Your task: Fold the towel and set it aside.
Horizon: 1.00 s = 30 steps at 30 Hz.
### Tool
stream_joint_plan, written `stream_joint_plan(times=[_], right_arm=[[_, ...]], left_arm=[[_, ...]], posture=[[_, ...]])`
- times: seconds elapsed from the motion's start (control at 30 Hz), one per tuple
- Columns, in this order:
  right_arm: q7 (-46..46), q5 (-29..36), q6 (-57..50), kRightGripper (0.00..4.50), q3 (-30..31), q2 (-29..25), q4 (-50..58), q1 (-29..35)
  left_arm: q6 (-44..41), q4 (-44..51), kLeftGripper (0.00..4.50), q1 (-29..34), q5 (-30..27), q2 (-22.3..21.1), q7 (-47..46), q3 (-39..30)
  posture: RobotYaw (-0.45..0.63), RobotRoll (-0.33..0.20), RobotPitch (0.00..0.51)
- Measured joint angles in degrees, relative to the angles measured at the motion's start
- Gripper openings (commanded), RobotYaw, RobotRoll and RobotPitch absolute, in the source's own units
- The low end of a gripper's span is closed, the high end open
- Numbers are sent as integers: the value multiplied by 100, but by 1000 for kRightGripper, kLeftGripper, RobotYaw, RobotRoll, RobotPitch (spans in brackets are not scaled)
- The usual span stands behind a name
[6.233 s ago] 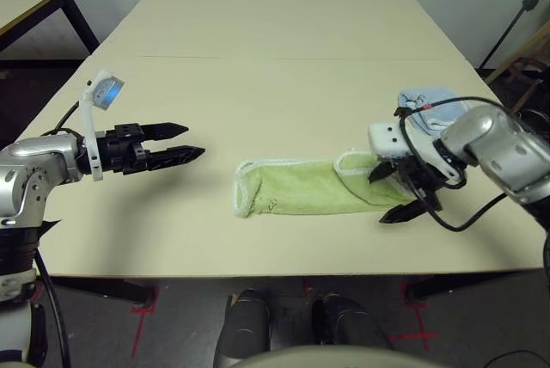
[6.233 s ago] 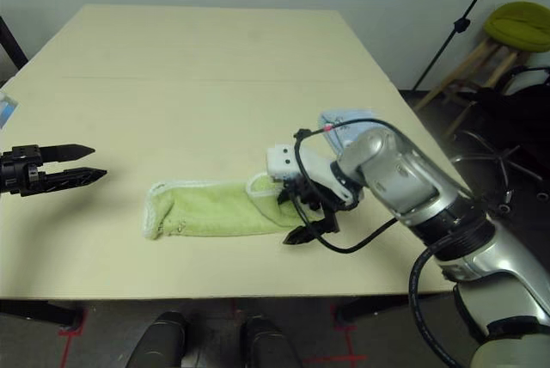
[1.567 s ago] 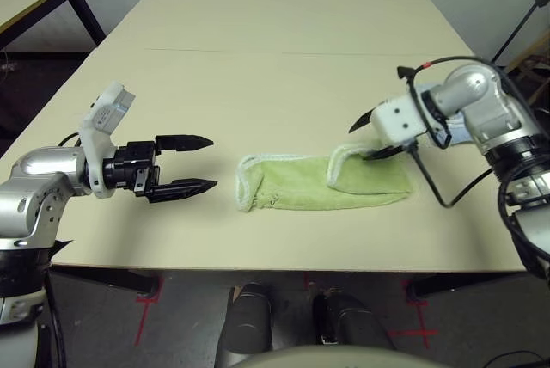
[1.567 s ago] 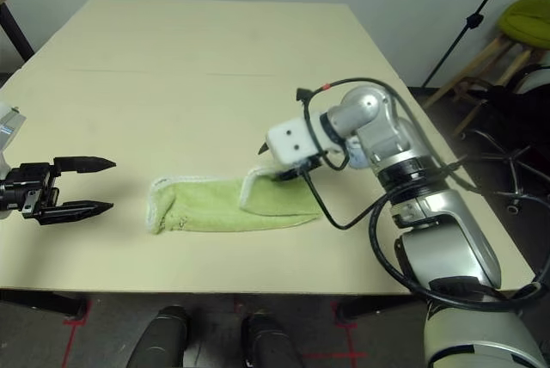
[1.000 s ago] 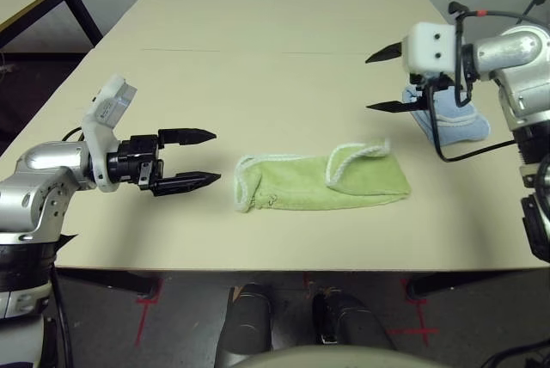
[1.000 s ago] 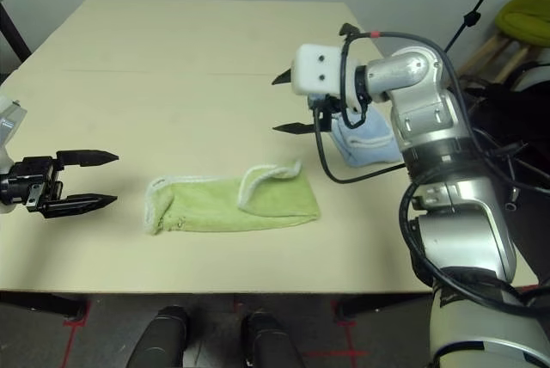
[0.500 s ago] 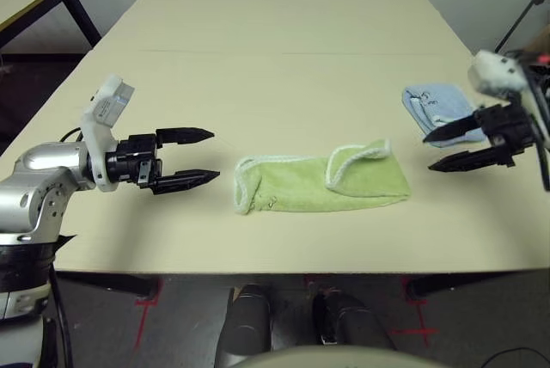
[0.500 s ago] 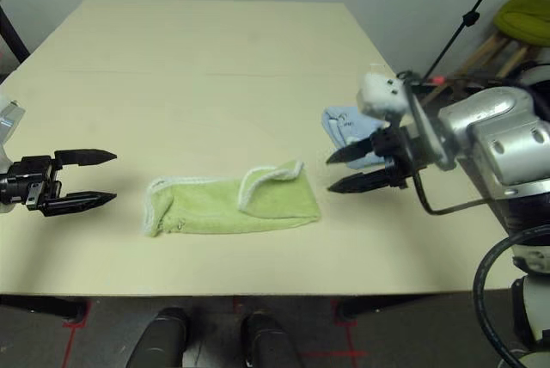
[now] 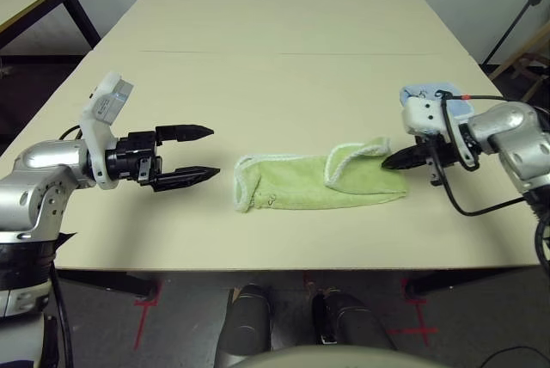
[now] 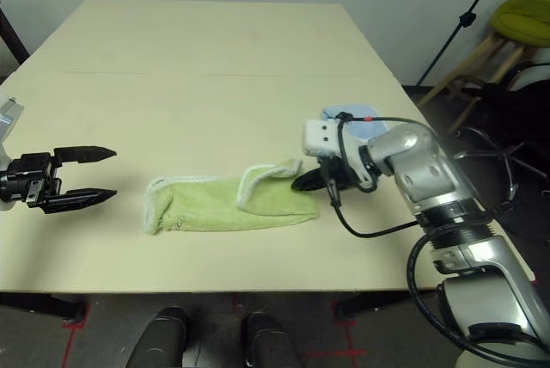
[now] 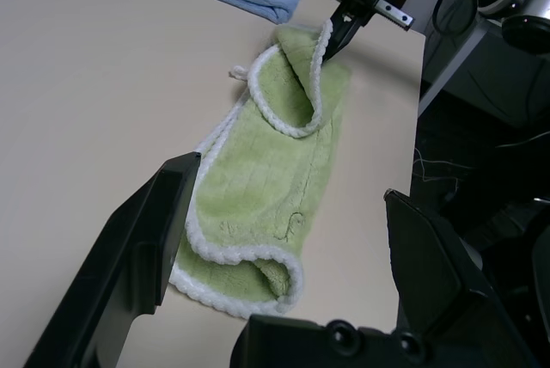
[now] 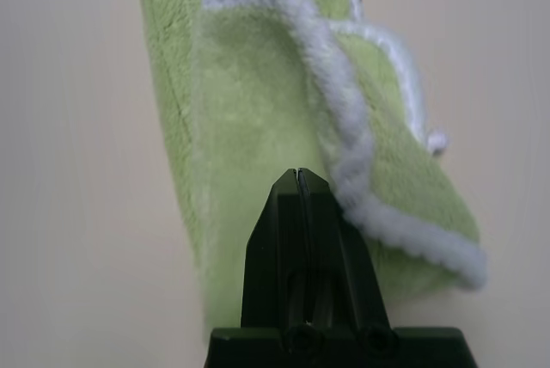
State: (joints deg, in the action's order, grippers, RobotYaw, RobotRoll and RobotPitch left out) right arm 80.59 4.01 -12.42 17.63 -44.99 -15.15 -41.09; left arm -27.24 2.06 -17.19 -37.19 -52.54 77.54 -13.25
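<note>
While my forearms frame it, the cream table (image 9: 275, 33) takes up most of the head views, far end in view. On it, near the front edge, the towel (image 9: 318, 183) lies as a long green folded strip with white edging, its right end flipped into a loose loop; the fold hides the layers underneath, and I can't make out any embroidery from up here. Behind its right end, the blue cloth (image 10: 348, 116) is mostly covered by my right wrist camera block.

My right gripper (image 9: 388, 160) has its fingers pressed together with no gap, tip down on the towel's right end; whether any fabric is pinched I can't tell, since in the right wrist view the closed fingers (image 12: 301, 213) just sit on the pile beside the white hem. A second ago that gripper was beside the blue cloth and spread wide.

My left gripper (image 9: 204, 153) hangs above the table left of the towel, well apart from it, fingers spread wide, same spot as before. The towel's shape is unchanged too.
</note>
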Motion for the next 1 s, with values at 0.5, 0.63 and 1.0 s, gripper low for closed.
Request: stream_joint_plan(times=[0.5,0.63,1.0], right_arm=[[-905,-249,1266,16,-338,667,-754,-245],[-1305,-45,1117,16,-557,1032,-617,228],[-1790,755,-182,16,-1045,1225,384,2081]], left_arm=[[-3,0,4500,-17,-77,-1,-26,-12],[-3,-1,4500,-26,-78,4,-37,-12],[-5,4,4500,-30,-118,25,-119,-25]], posture=[[165,0,140],[175,0,137],[167,0,136]])
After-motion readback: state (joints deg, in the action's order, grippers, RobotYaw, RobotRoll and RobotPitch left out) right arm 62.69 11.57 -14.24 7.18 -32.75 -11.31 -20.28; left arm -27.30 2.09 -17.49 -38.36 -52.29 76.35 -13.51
